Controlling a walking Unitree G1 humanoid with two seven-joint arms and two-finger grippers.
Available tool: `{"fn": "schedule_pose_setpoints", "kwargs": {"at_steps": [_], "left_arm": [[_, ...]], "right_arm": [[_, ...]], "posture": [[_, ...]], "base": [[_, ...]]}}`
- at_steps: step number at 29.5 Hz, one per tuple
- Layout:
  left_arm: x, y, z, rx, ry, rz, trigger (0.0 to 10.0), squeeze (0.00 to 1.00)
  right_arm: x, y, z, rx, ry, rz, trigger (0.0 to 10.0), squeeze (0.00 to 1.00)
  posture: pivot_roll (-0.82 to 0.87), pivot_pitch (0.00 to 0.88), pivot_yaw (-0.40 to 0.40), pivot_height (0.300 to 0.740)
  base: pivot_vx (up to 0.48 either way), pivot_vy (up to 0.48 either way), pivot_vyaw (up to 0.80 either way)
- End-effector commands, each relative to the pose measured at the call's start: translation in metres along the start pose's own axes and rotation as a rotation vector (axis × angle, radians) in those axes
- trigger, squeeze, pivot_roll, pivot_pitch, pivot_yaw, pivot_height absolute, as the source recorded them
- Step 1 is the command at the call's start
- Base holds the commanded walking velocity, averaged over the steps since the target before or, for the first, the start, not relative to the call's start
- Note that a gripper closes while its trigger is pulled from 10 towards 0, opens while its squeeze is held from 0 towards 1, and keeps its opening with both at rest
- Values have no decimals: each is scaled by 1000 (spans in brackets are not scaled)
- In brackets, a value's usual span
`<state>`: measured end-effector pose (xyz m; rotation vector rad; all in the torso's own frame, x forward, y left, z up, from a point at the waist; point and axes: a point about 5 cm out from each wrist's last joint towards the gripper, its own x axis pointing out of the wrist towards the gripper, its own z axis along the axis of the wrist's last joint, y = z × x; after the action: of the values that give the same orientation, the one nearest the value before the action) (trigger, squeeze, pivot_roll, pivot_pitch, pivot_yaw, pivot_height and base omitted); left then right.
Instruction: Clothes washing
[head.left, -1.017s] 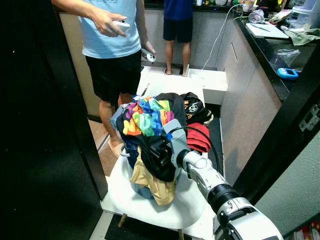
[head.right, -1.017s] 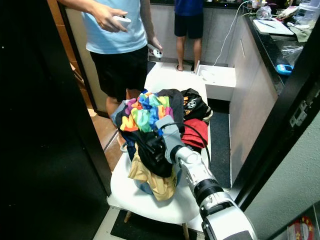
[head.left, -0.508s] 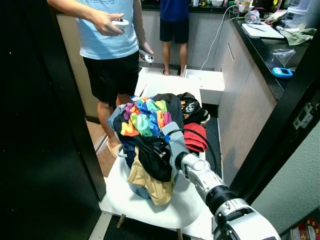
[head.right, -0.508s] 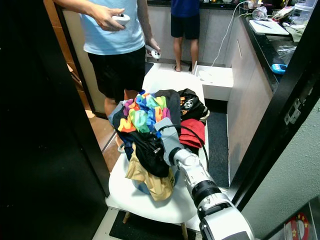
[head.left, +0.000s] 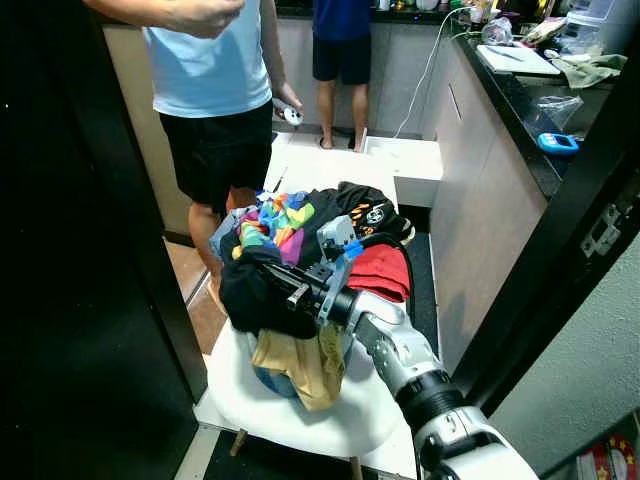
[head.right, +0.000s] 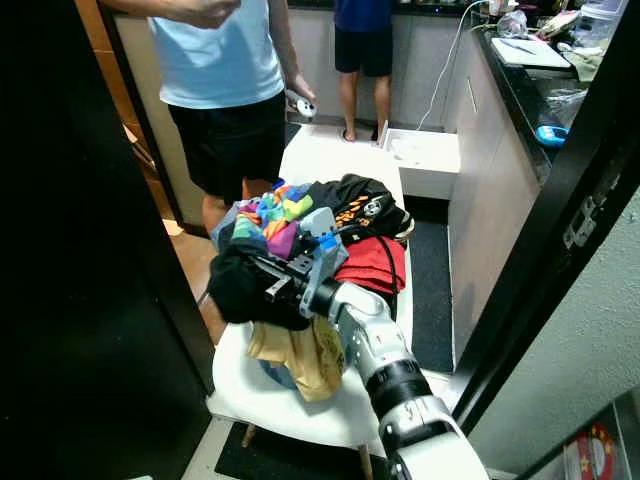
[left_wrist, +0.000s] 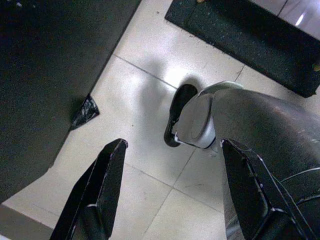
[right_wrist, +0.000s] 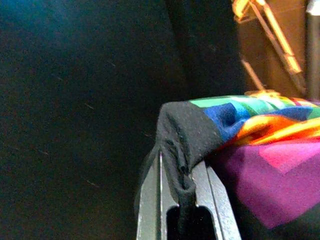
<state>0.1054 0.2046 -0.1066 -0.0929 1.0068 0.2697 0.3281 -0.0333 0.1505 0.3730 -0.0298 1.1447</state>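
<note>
A heap of clothes lies on a white chair (head.left: 300, 410): a rainbow-coloured garment (head.left: 275, 220), a black printed one (head.left: 365, 215), a red one (head.left: 380, 270) and a tan one (head.left: 295, 360) hanging over the front. My right gripper (head.left: 283, 285) reaches across the heap's left side, shut on a black garment (head.left: 250, 298) that bunches out past the chair's left edge. In the right wrist view the fingers (right_wrist: 150, 200) pinch that black cloth (right_wrist: 182, 135), with the rainbow garment (right_wrist: 260, 150) beside it. My left gripper (left_wrist: 172, 145) hangs open above the tiled floor.
A person in a light blue shirt (head.left: 215, 90) stands just behind the chair holding a controller (head.left: 290, 115); a second person (head.left: 340, 50) stands farther back. A dark panel (head.left: 80, 300) lies close on the left. A counter (head.left: 530, 110) and dark door frame (head.left: 560, 240) bound the right.
My right gripper has swung left and turned, dragging the black garment off the front of the heap toward the chair's left side. The camera has shifted slightly.
</note>
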Motion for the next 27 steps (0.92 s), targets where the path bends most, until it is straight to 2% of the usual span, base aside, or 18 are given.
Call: {"fn": "schedule_pose_setpoints", "kwargs": {"at_steps": [1,2,5,7,8,10,13,14,16,17,19,20,23,24,25,27], "left_arm": [[-1,0,-4,6,22,-9,10000,0],[0,-1,-3,4,22,-10,10000,0],[0,-1,-3,1,23,-11,10000,0],[0,-1,-2,-3,25,-15,10000,0],[0,-1,-2,-3,25,-15,10000,0],[1,-1,-1,-4,26,-18,10000,0],[1,-2,-1,-4,26,-20,10000,0],[1,-2,0,-4,26,-23,10000,0],[1,-2,0,-4,26,-23,10000,0],[1,-2,1,-4,26,-25,10000,0],[1,-2,1,-4,26,-25,10000,0],[2,-3,1,-4,26,-29,10000,0],[2,-3,1,-4,26,-29,10000,0],[2,-4,2,-5,26,-33,10000,0],[2,-6,3,-5,28,-45,10000,0],[2,-6,3,-5,28,-45,10000,0]], "right_arm": [[5,6,14,31,-73,57,0,0],[8,6,25,65,-136,58,0,0],[11,4,36,94,-196,40,0,0],[12,-15,76,161,-378,-85,0,0],[12,-15,76,161,-378,-85,0,0],[8,-26,100,196,-482,-160,0,0],[4,-33,112,195,-527,-212,0,0],[-2,-42,126,179,-568,-300,0,0],[-2,-42,126,179,-568,-300,0,0],[-8,-50,138,161,-592,-390,0,0],[-8,-50,138,161,-592,-390,0,0],[-17,-57,149,148,-621,-446,0,0],[-17,-57,149,148,-621,-446,0,0],[-23,-59,158,137,-641,-442,0,0],[-28,-40,169,103,-670,-176,0,0],[-28,-40,169,103,-670,-176,0,0]], "posture": [[177,0,-59,740],[178,0,-58,740],[177,0,-57,740],[176,0,-54,740],[176,0,-54,740],[175,0,-54,740],[174,0,-52,740],[173,0,-51,740],[173,0,-51,740],[172,0,-51,740],[172,0,-51,740],[171,0,-51,740],[171,0,-51,740],[169,0,-49,740],[165,0,-43,740],[165,0,-43,740]], "base": [[0,0,0],[0,0,0],[0,0,0],[0,0,0],[0,0,0],[0,0,0],[0,0,0],[0,0,0],[0,0,0],[0,0,0],[0,0,0],[0,0,0],[0,0,0],[0,0,0],[0,0,0],[0,0,0]]}}
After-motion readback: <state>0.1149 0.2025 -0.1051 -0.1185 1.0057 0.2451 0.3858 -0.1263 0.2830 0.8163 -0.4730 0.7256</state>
